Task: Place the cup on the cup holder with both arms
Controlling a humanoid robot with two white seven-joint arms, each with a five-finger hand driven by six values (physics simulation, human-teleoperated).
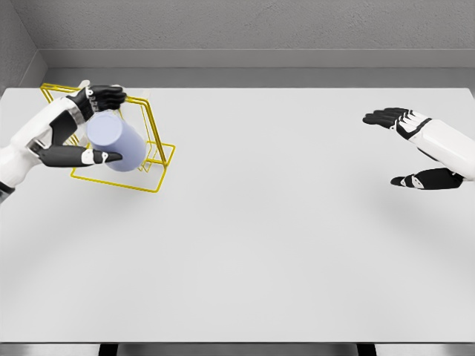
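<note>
Just one view here, the head cam is looking down from above the near edge of the white table, facing the far wall, taking in nearly the whole tabletop.

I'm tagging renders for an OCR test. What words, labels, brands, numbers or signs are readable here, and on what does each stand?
None: no text, label, brand, number or sign shows anywhere.
Pale lavender cylindrical cup, held by the left hand: plain.
Yellow wire cup holder: bare wire.
White table: unmarked.
Right hand, open: no lettering.
Grey wall: blank.
</note>
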